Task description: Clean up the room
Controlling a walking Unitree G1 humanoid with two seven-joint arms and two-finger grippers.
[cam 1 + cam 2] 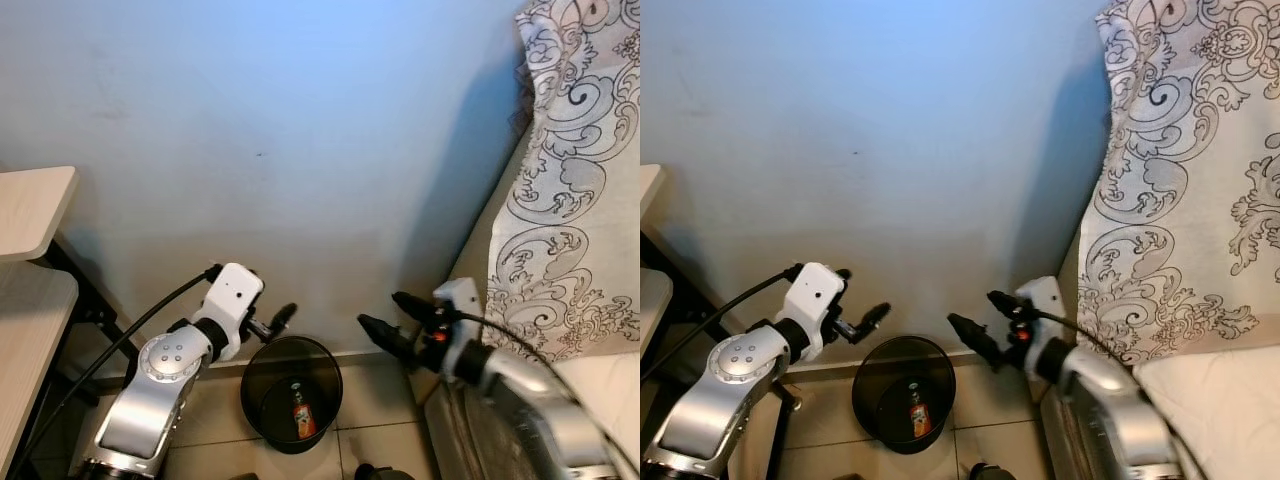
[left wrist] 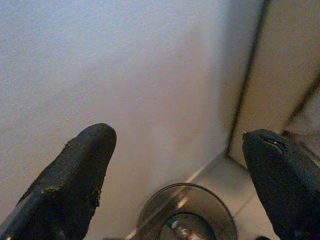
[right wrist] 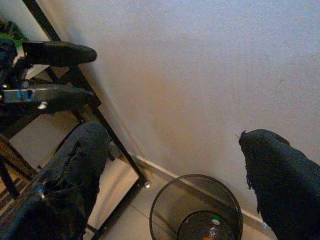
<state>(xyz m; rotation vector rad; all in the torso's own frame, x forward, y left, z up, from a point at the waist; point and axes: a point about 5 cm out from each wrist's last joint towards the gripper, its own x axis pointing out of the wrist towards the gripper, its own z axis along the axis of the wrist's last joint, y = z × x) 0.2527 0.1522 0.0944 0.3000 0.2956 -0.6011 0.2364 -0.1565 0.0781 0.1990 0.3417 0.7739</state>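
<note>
left gripper [image 1: 283,317]: fingers apart, empty, above bin's left rim
right gripper [image 1: 383,322]: fingers apart, empty, above bin's right
bin [image 1: 291,393]: black mesh, against wall
contents: bottle [image 1: 301,416], orange label, at bin's bottom

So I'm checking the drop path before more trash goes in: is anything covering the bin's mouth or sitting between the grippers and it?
Nothing visible blocks it. The black bin stands open-topped on the floor by the wall, a bottle lying at its bottom. The left gripper and right gripper, both open and empty, hover above either side of its rim.
</note>
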